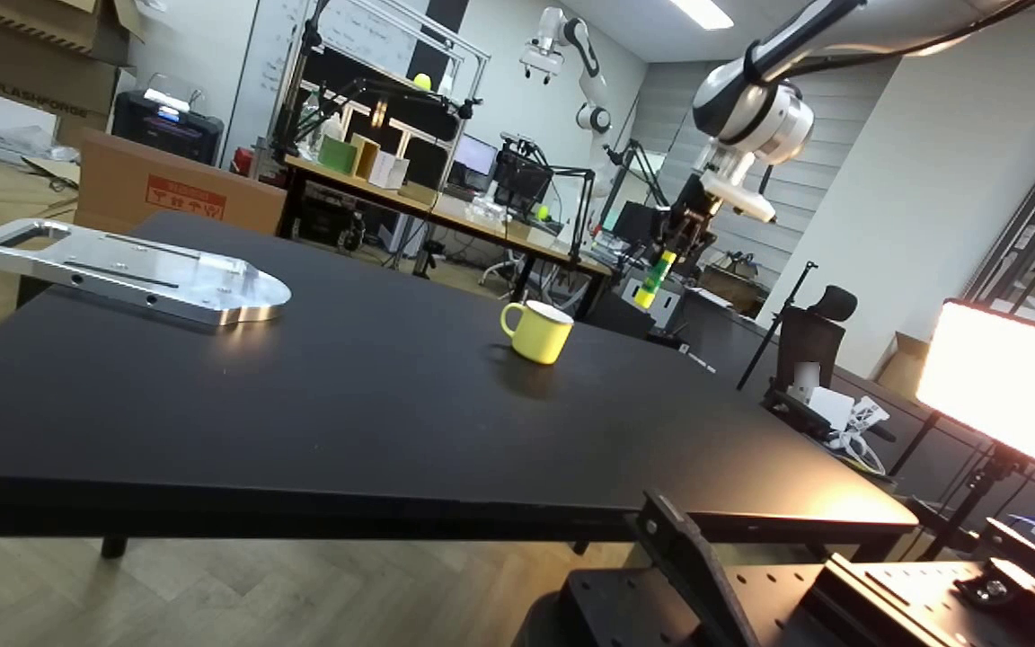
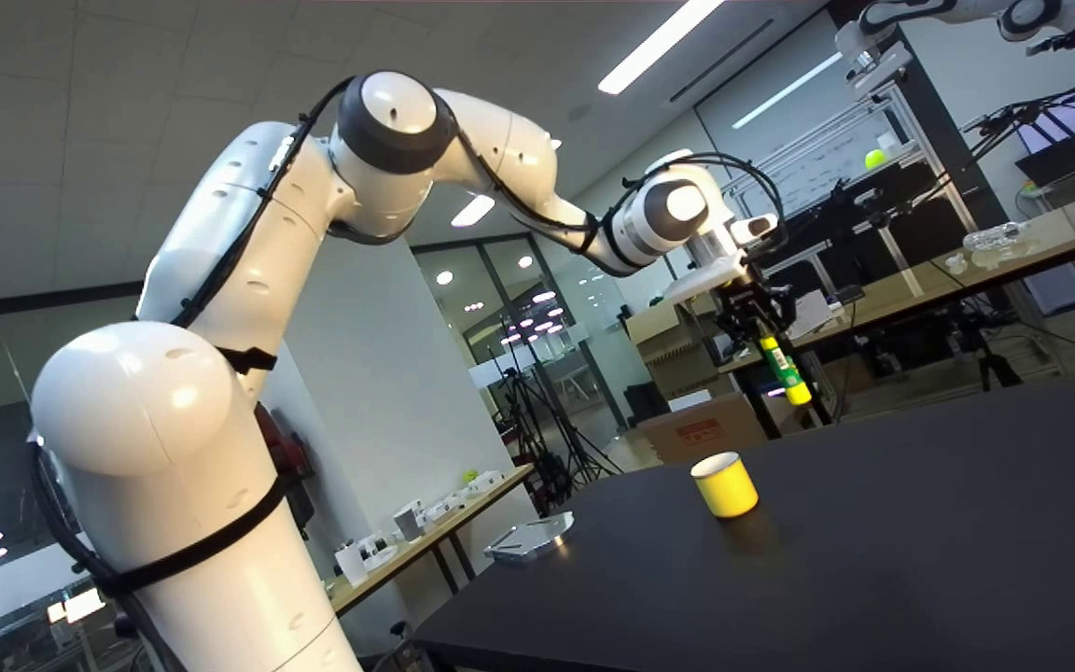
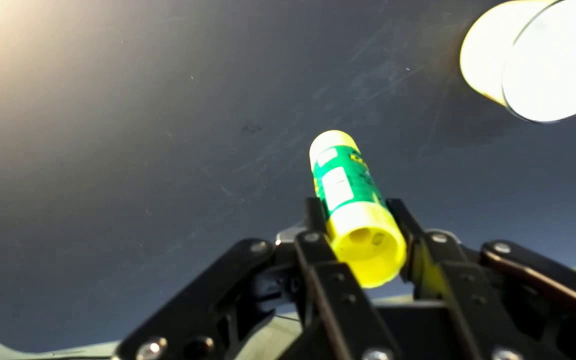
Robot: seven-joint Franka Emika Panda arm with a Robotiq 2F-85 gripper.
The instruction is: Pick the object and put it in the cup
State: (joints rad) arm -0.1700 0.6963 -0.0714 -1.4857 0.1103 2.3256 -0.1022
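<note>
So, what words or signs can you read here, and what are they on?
"FLASHFORGE": on a brown cardboard box.
White marks on the red label of the long cardboard box: too small to read.
Print on the yellow-green stick: too blurred to read.
Writing on the whiteboard: too blurred to read.

Reading "FLASHFORGE" on a brown cardboard box [image 1: 41, 67]; showing pictograms on the red label [image 1: 185, 196] of a tan carton [image 1: 118, 184]; bearing illegible print on a green-and-yellow cylindrical stick [image 3: 353, 192].
</note>
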